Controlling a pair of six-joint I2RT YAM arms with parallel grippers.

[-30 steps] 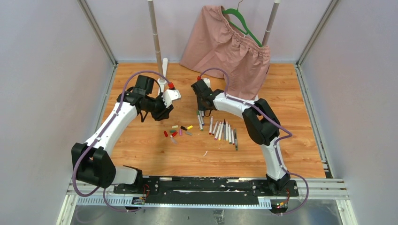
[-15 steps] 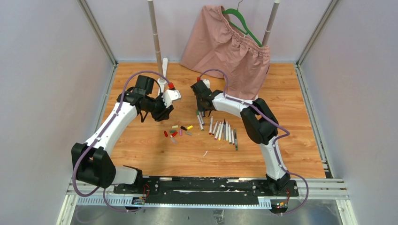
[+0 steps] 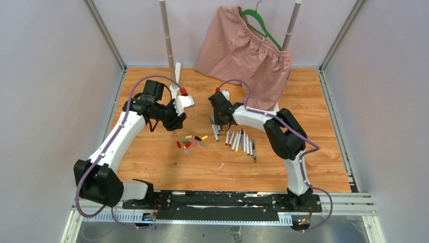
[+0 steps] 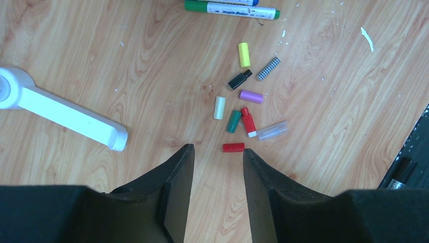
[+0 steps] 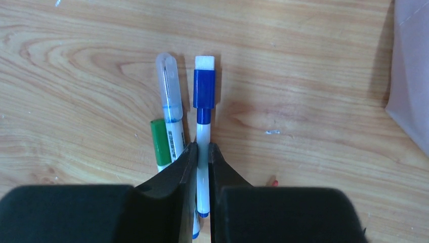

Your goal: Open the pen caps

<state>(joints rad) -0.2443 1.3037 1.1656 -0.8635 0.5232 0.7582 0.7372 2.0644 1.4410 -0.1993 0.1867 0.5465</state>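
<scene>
My right gripper (image 5: 202, 149) is shut on the white barrel of a pen with a blue cap (image 5: 204, 95), held just above or on the wood. A clear-capped pen (image 5: 169, 98) and a green pen (image 5: 161, 144) lie just left of it. In the top view the right gripper (image 3: 218, 123) is at the left end of the row of pens (image 3: 242, 140). My left gripper (image 4: 217, 152) is open and empty above loose caps: red (image 4: 233, 147), green (image 4: 233, 121), purple (image 4: 251, 96), yellow (image 4: 244, 54), black (image 4: 239, 79). The caps (image 3: 191, 142) lie near the left gripper (image 3: 174, 123).
A white foot of the clothes stand lies left of the caps. A pink skirt (image 3: 248, 50) on a green hanger hangs at the back between two poles (image 3: 167, 35); its cloth (image 5: 410, 76) is right of the held pen. Metal rails edge the table.
The right gripper has moved a little right and toward the near side, down onto the left end of the pen row. The left arm has shifted slightly and stays open.
</scene>
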